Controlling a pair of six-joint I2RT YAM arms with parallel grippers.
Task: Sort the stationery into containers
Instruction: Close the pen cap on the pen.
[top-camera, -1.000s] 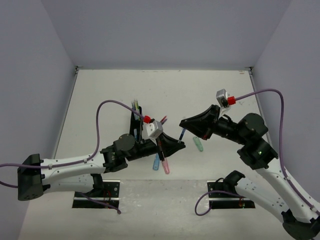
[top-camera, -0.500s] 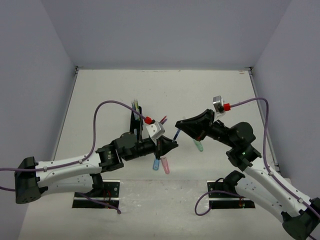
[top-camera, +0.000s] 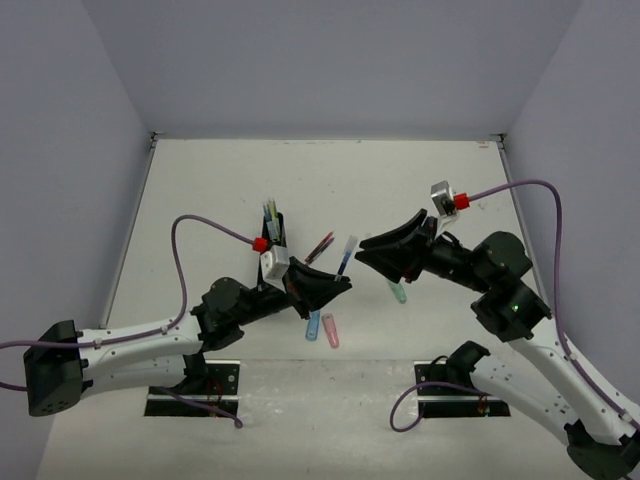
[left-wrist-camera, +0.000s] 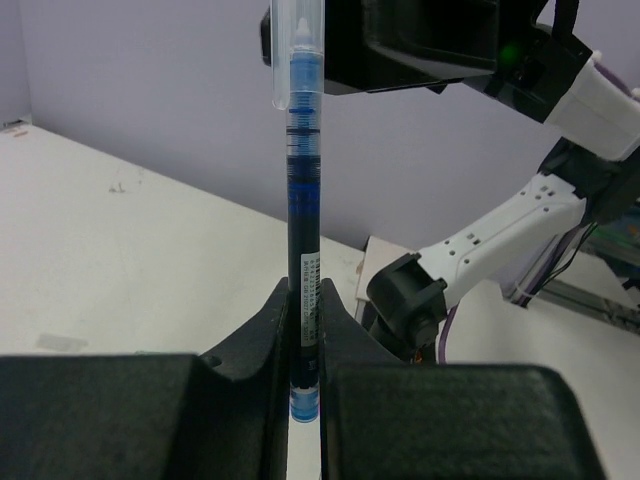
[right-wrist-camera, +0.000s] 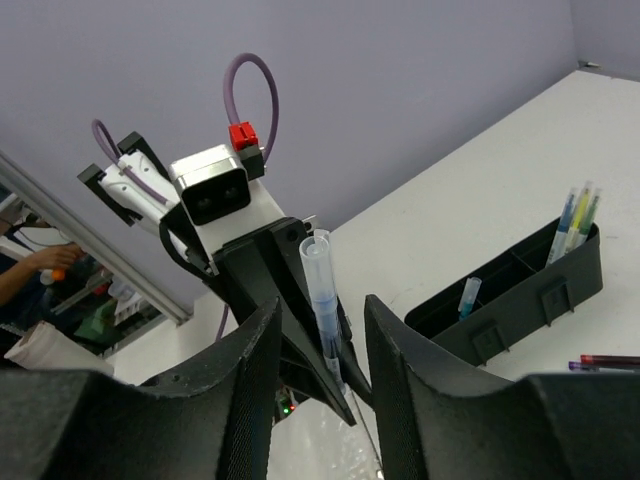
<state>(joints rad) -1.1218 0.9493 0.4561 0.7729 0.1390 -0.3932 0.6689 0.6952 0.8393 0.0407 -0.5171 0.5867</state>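
Pen (left-wrist-camera: 302, 200), blue-inked, clear-capped, upright in grip of left pincer (left-wrist-camera: 303, 305); right pincer (right-wrist-camera: 320, 315) agape

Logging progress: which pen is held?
The clear-capped blue pen, pinched between the left fingers; the rest lie on the table or stand in the organiser.

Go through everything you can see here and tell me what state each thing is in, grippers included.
left gripper: shut on the blue pen
blue pen: clamped, off the table
right gripper: open, fingertips just short of the blue pen, not touching it
black organiser: standing, partly filled
yellow-green pens: upright in its end compartment
red pen: lying loose
green piece: lying loose
blue piece: lying loose
pink piece: lying loose
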